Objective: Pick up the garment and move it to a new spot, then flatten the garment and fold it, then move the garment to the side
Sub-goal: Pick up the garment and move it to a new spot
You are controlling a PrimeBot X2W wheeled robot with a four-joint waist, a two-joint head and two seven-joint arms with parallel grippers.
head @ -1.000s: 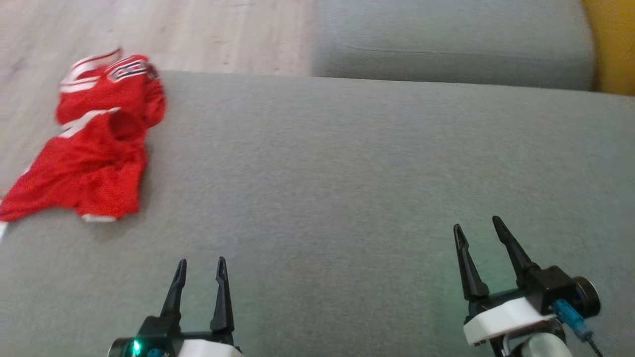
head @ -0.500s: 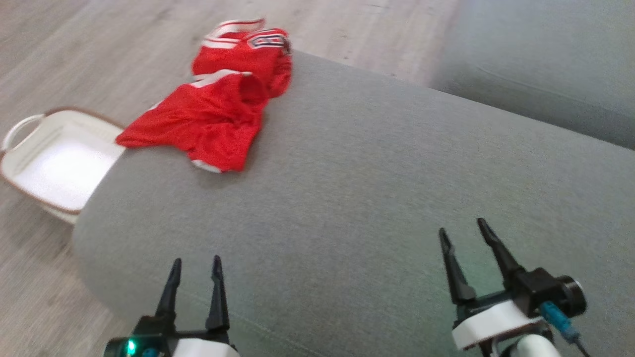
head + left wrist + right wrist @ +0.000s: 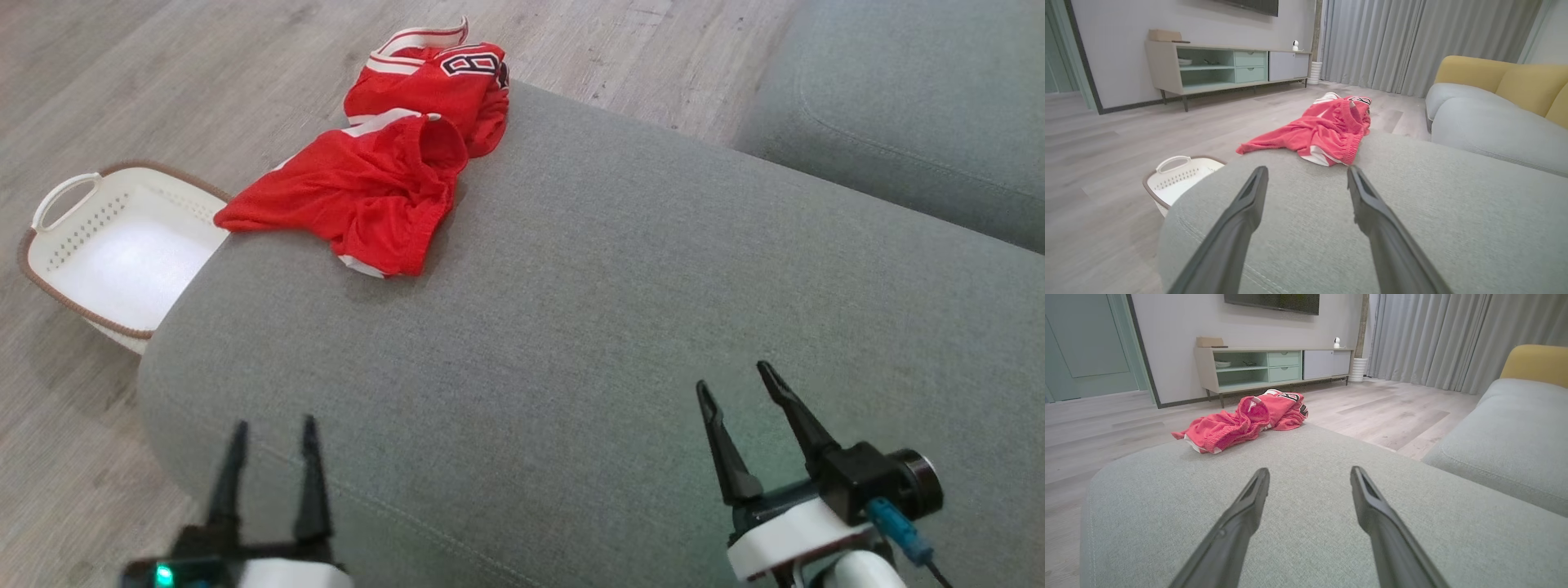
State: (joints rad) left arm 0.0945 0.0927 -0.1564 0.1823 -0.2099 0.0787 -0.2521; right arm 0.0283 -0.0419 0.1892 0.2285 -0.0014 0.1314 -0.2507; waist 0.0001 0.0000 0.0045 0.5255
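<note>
Since a second ago my head camera has swung left; neither gripper's spread has changed. My left gripper (image 3: 274, 422) stands wide with nothing between its fingers, poised over the near left edge of the grey fabric ottoman (image 3: 571, 327). My right gripper (image 3: 732, 376) is likewise wide and empty, above the ottoman's near right. The crumpled red mesh jersey with white trim (image 3: 384, 180) lies at the ottoman's far left corner, well apart from both grippers, one end overhanging the edge. Beside that edge, a white perforated plastic basket with a brown rim (image 3: 82, 233) sits on the pale wood-plank floor (image 3: 163, 82).
</note>
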